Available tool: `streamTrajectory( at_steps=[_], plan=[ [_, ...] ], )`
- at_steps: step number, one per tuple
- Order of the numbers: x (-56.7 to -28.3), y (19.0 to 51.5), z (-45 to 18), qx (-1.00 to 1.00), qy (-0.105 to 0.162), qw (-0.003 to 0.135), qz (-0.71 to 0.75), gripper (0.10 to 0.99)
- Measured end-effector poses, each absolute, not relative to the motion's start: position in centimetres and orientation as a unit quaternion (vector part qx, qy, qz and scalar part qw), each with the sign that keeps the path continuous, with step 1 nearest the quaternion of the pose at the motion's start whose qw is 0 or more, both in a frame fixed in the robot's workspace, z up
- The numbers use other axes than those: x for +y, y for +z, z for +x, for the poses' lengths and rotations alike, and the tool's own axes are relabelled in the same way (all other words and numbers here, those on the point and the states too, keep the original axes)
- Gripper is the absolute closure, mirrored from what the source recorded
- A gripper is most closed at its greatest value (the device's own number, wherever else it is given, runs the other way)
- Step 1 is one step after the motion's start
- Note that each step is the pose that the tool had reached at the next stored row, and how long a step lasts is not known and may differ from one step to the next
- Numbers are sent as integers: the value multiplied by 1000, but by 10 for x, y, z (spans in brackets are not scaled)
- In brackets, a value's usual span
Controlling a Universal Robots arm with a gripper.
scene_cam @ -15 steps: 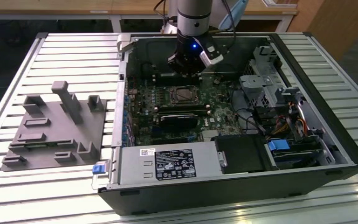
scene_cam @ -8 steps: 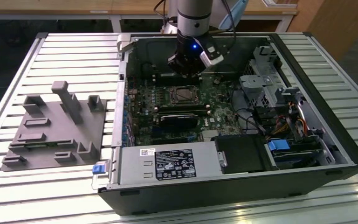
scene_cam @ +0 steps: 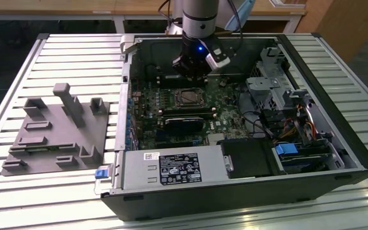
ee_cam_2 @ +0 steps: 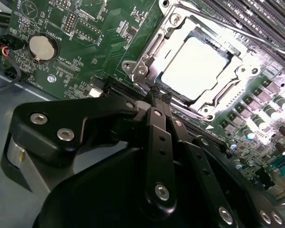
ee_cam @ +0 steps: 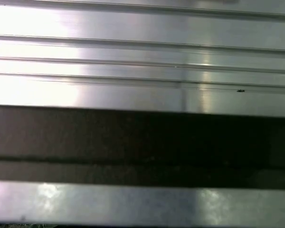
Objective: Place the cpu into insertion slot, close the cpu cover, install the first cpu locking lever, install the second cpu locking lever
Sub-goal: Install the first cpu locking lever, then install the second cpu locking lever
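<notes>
From the exterior view's left: a grey fixture block (scene_cam: 59, 132) sits on the slatted table (scene_cam: 17, 191), then the open computer case (scene_cam: 235, 187). My arm hangs straight down into it, my pincer (ee_cam_2: 156, 95) with its tips pressed together at the far edge of the insertion slot (ee_cam_2: 137, 71). The cpu (ee_cam_2: 194, 69) lies seated inside, framed by the cpu cover (ee_cam_2: 240, 73).

Grey tubular arm (scene_cam: 199, 14) with a blue light, ending in a black, silver-screwed claw (ee_cam_2: 156, 102).
</notes>
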State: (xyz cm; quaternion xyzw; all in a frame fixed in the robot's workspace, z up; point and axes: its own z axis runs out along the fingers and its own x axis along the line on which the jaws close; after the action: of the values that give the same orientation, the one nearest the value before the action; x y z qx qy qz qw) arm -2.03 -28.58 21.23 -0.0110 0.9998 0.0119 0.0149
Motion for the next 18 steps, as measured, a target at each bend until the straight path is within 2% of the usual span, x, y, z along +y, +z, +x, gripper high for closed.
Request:
streamTrajectory(
  at_steps=[18],
  plan=[
    [-297,212,-20,1000,12,15,-11,976]
  ],
)
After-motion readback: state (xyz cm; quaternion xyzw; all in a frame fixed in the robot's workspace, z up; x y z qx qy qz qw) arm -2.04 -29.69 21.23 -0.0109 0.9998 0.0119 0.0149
